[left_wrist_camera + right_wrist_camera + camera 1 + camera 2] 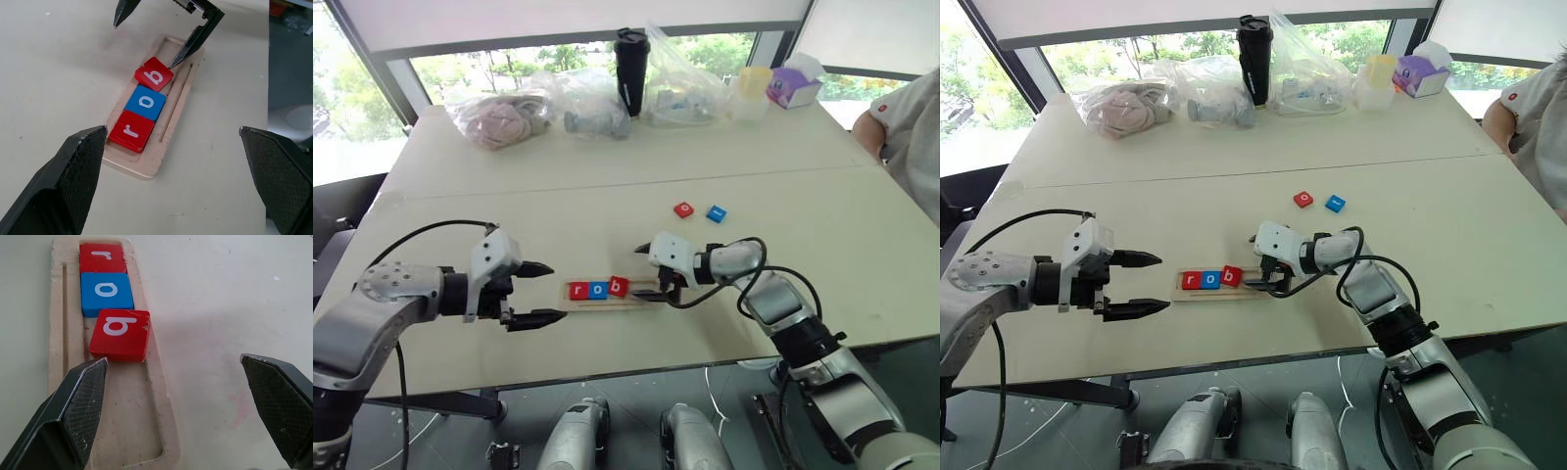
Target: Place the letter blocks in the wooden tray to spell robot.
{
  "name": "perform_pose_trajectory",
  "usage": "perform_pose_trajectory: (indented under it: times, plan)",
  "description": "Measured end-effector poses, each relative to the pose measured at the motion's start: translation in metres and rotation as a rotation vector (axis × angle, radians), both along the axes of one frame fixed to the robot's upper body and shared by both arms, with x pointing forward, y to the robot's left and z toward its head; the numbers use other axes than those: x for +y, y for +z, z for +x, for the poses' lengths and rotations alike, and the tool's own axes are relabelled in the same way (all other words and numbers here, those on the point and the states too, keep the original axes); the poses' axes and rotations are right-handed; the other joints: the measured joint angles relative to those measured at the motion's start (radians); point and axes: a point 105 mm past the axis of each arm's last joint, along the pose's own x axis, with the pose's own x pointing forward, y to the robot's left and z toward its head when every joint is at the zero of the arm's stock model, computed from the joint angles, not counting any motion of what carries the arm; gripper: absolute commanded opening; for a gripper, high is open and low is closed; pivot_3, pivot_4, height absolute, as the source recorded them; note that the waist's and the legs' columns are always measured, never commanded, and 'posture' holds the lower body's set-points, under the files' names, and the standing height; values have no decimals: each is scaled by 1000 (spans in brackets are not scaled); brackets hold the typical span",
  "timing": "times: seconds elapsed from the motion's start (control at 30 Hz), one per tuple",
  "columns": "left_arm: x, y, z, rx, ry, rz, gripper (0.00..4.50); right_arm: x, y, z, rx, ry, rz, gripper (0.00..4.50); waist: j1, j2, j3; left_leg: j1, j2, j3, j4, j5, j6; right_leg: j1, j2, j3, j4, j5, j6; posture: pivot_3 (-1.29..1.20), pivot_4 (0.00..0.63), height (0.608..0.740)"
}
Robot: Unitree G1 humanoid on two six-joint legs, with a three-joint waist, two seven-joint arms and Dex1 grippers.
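The wooden tray (181,105) lies near the table's front edge. At its left end sit a red "r" block (578,290) and a blue "o" block (598,289). Beside them a red "b" block (619,286) lies askew, one side riding on the tray's rim. A loose red block (683,210) and a blue block (716,212) rest farther back on the right. My right gripper (642,271) is open over the tray's right part, one fingertip (175,61) close to the "b" block. My left gripper (556,291) hangs open just left of the tray, holding nothing.
Along the far edge of the table stand clear plastic bags (509,113), a black tumbler (630,69), a yellow cup (754,90) and a purple box (791,86). A person's sleeve (911,127) shows at the right. A seam crosses the tabletop (783,255).
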Motion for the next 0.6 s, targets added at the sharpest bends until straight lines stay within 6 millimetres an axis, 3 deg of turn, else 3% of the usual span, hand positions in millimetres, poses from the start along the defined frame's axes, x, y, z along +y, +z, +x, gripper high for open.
perform_pose_trajectory:
  times: [0.17,0.27,0.6]
  plan:
    - [0,0,1,-1,-1,0,4500,-10,10,18,-77,-48,-22,4482,-6,0,0,0,0,0,0,0,0,0,1,0,1,0,0,0,150,740]
    - [-1,1,1,-1,-4,0,4500,-3,17,27,-115,-54,2,4482,-5,0,0,0,1,0,0,0,0,1,1,0,1,0,0,0,150,740]
    - [-1,0,0,1,-5,3,4500,15,9,35,-110,1,16,4482,-3,0,0,1,1,0,1,0,-1,1,2,0,1,0,0,0,150,740]
